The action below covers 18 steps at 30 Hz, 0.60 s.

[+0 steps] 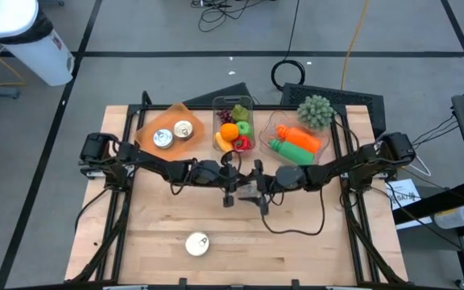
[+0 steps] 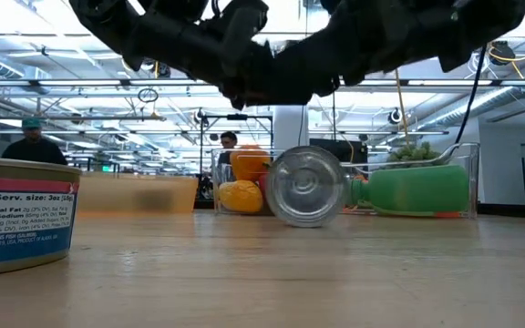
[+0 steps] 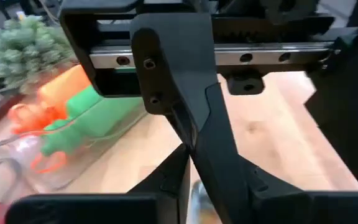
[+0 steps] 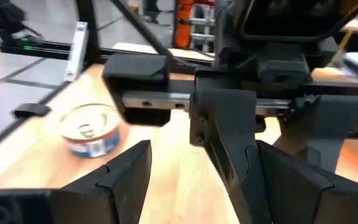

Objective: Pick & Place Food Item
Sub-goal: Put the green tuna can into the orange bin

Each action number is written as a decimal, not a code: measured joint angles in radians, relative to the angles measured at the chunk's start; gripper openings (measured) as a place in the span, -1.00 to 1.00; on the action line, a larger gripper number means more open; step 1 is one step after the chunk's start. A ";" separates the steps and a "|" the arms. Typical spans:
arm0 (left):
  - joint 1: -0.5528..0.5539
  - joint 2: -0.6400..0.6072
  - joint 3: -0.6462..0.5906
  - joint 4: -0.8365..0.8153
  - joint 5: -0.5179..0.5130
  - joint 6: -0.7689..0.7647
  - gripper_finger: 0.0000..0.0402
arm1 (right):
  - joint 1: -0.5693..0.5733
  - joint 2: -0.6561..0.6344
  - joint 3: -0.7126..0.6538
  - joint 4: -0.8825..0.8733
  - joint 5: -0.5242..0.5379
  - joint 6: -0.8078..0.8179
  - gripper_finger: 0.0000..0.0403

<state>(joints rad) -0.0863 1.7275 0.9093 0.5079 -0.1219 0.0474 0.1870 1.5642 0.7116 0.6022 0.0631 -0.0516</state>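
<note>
- The left gripper point(image 1: 230, 196) and the right gripper point(image 1: 262, 199) meet over the bench point(image 1: 312, 250) centre.
- Right gripper fingers stand apart; for the left I cannot tell.
- 1 can point(image 1: 196, 244) lies near the front edge.

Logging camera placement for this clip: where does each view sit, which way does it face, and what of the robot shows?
High: overhead, straight down on the table; both arms meet mid-table.
Low: table height, facing the room; arms overhead, a clear cup on its side, a tuna can close.
Left wrist: facing the right gripper and green bottle.
Right wrist: facing the left gripper and tuna can.
Shared: tuna can, also in the high view.
</note>
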 joint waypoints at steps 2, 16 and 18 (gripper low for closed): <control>-0.003 0.000 0.001 -0.006 0.003 -0.029 -0.62 | 0.002 -0.002 0.001 -0.037 -0.005 0.010 0.28; 0.003 -0.002 -0.002 -0.022 -0.018 -0.234 -0.29 | 0.007 -0.015 -0.002 -0.272 0.093 0.046 0.68; 0.003 -0.001 -0.003 -0.034 -0.036 -0.237 -0.13 | 0.007 -0.031 -0.002 -0.281 0.090 0.042 0.70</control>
<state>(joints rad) -0.0837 1.7264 0.9062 0.4736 -0.1577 -0.1892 0.1944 1.5331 0.7094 0.3216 0.1533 -0.0100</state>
